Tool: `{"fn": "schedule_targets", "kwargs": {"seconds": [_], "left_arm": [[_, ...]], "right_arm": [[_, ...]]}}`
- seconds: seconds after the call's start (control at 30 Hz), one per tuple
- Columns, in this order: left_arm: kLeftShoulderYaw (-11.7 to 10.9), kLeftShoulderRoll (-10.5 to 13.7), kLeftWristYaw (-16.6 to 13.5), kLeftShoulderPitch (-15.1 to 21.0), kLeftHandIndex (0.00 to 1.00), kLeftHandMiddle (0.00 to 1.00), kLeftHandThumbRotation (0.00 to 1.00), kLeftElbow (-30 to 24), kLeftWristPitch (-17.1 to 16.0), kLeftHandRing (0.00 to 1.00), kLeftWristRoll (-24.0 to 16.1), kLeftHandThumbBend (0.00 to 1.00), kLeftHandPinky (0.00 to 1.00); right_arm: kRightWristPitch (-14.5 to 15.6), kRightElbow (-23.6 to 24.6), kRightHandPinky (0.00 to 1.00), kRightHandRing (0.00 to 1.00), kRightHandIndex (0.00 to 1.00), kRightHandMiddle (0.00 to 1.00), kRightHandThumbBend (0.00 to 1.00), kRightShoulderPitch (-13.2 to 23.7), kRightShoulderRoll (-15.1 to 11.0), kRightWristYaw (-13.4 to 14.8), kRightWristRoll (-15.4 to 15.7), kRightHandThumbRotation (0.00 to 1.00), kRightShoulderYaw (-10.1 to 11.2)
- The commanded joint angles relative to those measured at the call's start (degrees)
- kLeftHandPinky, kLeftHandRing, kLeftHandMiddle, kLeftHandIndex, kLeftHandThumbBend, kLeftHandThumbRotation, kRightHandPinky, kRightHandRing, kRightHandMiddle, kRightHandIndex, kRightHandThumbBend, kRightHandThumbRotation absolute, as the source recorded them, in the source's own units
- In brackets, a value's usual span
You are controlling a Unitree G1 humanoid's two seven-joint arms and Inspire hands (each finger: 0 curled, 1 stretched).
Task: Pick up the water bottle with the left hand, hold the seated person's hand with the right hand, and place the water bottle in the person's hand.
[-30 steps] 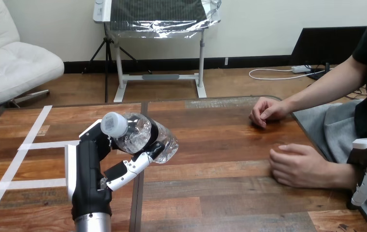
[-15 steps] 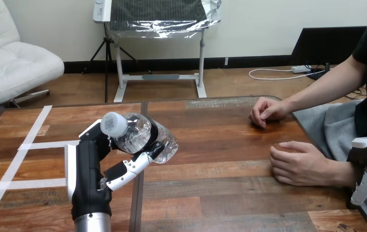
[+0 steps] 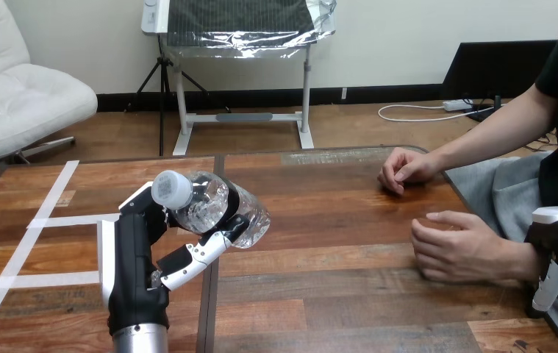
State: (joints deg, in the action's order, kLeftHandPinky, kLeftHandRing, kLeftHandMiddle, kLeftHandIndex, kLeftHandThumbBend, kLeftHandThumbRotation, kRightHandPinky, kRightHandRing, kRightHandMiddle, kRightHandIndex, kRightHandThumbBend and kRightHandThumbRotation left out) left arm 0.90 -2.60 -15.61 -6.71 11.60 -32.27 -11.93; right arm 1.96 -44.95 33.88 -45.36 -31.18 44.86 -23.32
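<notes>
Water bottle clasped in left hand, right hand by person's wrist, grip unclear, tape nearby

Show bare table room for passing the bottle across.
The table is bare between the bottle in the left hand and the person's near hand and far hand. Crowded at the right edge: the right hand sits by the near wrist.

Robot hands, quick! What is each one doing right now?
Left hand: closed around the water bottle.
Right hand: at the person's wrist; open or closed cannot be told.
</notes>
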Motion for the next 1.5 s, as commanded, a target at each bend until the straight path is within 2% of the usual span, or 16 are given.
{"fn": "schedule_targets", "kwargs": {"seconds": [0.0,0.17,0.47,0.53,0.63,0.93,1.03,1.27,1.47], "left_arm": [[-0.4,0.1,-0.5,2.7,0.49,0.44,0.00,-2.9,-1.6,0.42,-0.5,0.61,0.44],[-0.5,0.1,-0.5,2.8,0.49,0.44,0.00,-2.8,-1.6,0.42,-0.3,0.62,0.43],[-0.4,0.0,-0.4,2.9,0.49,0.43,0.00,-3.1,-1.2,0.42,-0.2,0.62,0.43],[-0.4,0.0,-0.5,2.9,0.49,0.43,0.00,-3.1,-1.1,0.42,-0.4,0.62,0.43],[-0.4,0.2,-0.6,3.0,0.49,0.43,0.00,-3.1,-1.1,0.42,-0.9,0.62,0.43],[-0.4,0.3,-0.8,3.3,0.49,0.44,0.00,-2.9,-0.9,0.42,-1.4,0.62,0.43],[-0.4,0.3,-0.8,3.5,0.49,0.44,0.00,-2.7,-1.0,0.42,-1.4,0.62,0.42],[-0.3,0.2,-0.7,3.7,0.49,0.44,0.00,-2.6,-0.9,0.42,-1.0,0.62,0.42],[-0.2,0.2,-0.9,3.9,0.49,0.44,0.00,-2.8,-0.6,0.42,-1.4,0.63,0.42]], "right_arm": [[-2.3,-0.2,0.52,0.60,0.69,0.71,0.65,-1.0,4.3,1.6,-1.0,0.00,-2.0],[-3.6,0.2,0.48,0.58,0.60,0.67,0.65,-1.7,4.1,4.1,-1.6,0.00,-1.4],[-4.2,0.8,0.41,0.54,0.58,0.64,0.63,-1.9,3.8,4.9,-3.2,0.00,-0.4],[-4.2,0.7,0.40,0.53,0.58,0.64,0.63,-1.9,3.8,5.6,-3.3,0.00,-0.3],[-5.8,0.5,0.38,0.51,0.56,0.61,0.63,-2.2,3.5,7.7,-4.2,0.00,0.2],[-6.8,-0.4,0.34,0.46,0.49,0.56,0.60,-1.6,3.3,8.2,-6.2,0.00,0.9],[-6.5,-0.2,0.34,0.47,0.50,0.57,0.58,-1.5,3.2,7.8,-6.9,0.00,1.3],[-7.8,0.3,0.38,0.50,0.52,0.59,0.59,-1.6,2.2,10.3,-7.1,0.00,1.3],[-8.0,0.8,0.35,0.46,0.51,0.55,0.62,-2.0,2.0,12.1,-8.1,0.00,2.4]]}}
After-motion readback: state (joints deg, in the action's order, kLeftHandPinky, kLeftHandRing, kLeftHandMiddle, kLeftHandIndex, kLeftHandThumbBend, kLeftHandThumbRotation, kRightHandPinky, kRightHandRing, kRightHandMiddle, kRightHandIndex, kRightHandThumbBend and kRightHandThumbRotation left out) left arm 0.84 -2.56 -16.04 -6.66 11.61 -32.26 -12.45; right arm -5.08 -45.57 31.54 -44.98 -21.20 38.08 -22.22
